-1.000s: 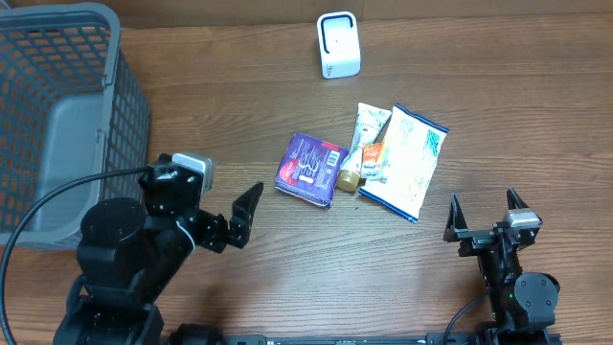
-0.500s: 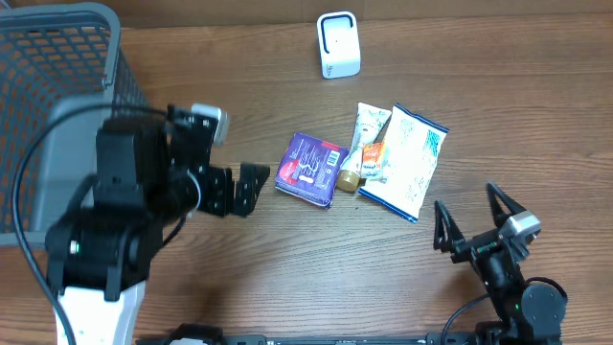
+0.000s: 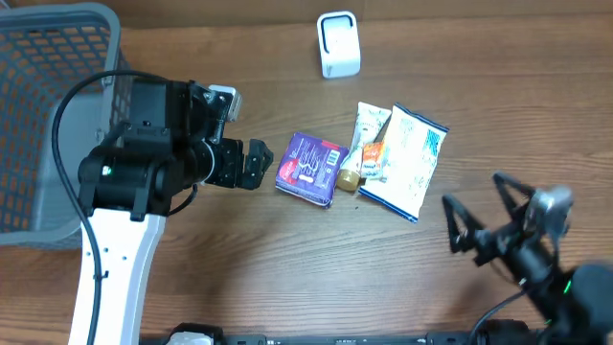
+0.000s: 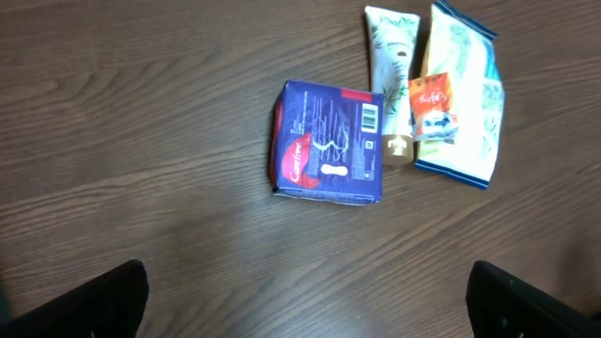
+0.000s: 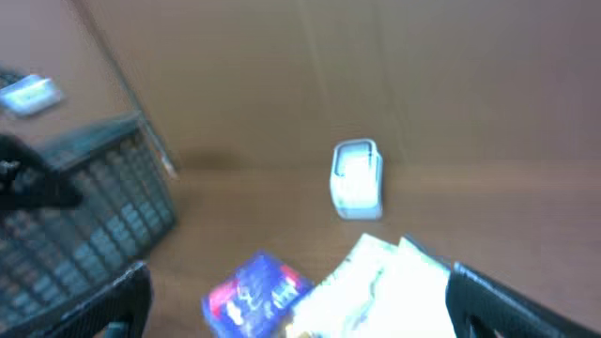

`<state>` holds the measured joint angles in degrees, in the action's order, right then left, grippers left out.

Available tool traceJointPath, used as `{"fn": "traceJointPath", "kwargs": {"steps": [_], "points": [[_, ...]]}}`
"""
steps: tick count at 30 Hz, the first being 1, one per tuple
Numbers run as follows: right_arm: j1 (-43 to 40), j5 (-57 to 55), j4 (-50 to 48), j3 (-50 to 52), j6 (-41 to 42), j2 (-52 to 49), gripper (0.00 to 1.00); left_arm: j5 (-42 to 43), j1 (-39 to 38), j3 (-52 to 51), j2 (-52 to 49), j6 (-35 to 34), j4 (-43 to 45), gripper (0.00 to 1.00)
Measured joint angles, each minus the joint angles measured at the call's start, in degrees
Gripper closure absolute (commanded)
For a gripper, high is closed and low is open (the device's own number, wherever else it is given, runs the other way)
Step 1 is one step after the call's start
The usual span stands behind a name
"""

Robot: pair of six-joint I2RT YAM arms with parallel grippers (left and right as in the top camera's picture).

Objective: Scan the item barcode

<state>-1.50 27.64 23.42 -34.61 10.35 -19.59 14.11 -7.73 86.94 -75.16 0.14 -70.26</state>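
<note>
Lying flat on the tabletop (image 3: 498, 67) just ahead of the wide-open, empty left gripper (image 3: 255, 165), the purple packet (image 3: 309, 168) is best gripped by its edges so its barcode (image 4: 368, 117) is left uncovered for the white scanner (image 3: 338, 44).

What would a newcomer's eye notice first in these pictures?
The purple packet in the middle of the wooden table, with pale pouches just right of it. Next, the bulky black left arm beside it, jaws open, and the grey mesh basket at the far left.
</note>
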Motion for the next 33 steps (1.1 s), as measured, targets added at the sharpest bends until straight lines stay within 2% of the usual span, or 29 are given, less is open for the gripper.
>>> {"fn": "traceJointPath", "kwargs": {"steps": [5, 10, 14, 20, 27, 33], "points": [[-1.2, 3.6, 23.3, -22.8, -3.7, -25.4, 0.0, -0.3, 0.0, 0.0, -1.7, -2.6, 0.0, 0.0], [-1.2, 13.8, 33.1, -33.8, -4.8, -46.5, 0.0, -0.2, 0.0, 0.1, -2.6, -9.9, -2.7, 0.0], [-1.1, 17.4, 34.8, -34.5, -4.9, -58.1, 0.0, 0.0, 0.0, 0.1, -3.2, -13.6, -4.0, 0.0], [-1.2, 18.2, 36.6, -34.5, -4.7, -71.1, 0.0, 0.2, 0.0, 0.1, -4.3, -15.3, -4.8, 0.0], [-1.1, 1.6, 35.7, -34.2, 3.3, -76.7, 0.0, 0.2, 0.0, 0.1, -5.8, -15.7, -5.0, 0.0], [-1.2, -2.8, 28.4, -32.3, 5.2, -79.6, 0.0, 0.3, 0.0, 0.1, -7.8, -15.7, -5.0, 0.0]]}}
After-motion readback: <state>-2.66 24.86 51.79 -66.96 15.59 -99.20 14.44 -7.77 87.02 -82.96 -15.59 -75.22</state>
